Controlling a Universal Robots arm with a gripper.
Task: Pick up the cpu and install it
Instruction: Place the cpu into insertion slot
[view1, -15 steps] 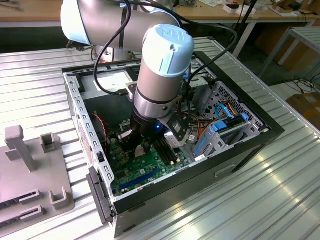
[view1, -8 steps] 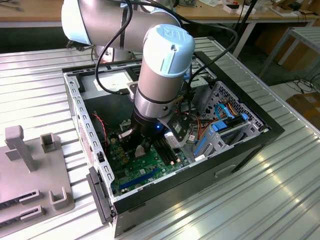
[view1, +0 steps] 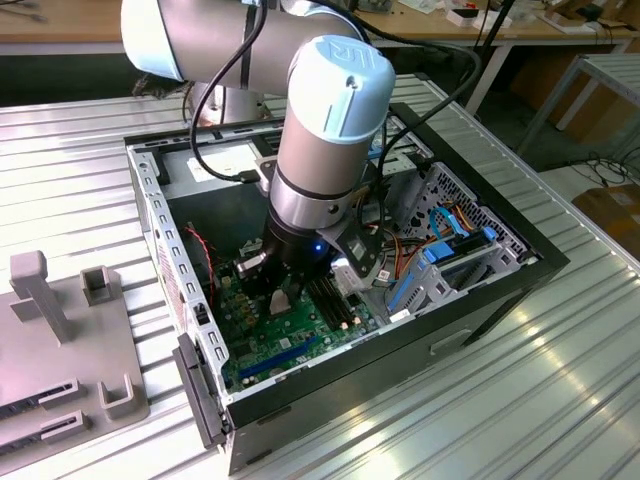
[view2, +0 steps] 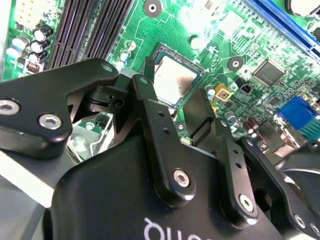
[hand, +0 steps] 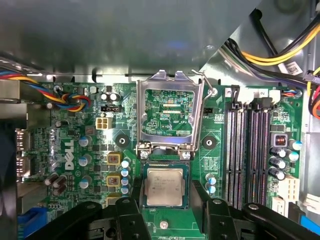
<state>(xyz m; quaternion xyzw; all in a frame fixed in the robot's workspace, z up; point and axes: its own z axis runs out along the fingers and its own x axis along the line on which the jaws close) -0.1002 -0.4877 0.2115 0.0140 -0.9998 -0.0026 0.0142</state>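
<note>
Two fingers (hand: 134, 197) of the gripper (hand: 166, 187) are closed on the cpu (hand: 164, 186), one on each side. The cpu lies flat in its socket on the green motherboard (hand: 220, 150). Just beyond it, the socket frame (hand: 141, 115) is hinged up, inside the open computer case (view1: 330, 405).

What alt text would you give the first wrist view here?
The cpu lies in its socket on the green motherboard, with the claw closed on it, one finger on each side. Next to the socket, the metal retention frame stands hinged open, and black memory slots run alongside.
</note>
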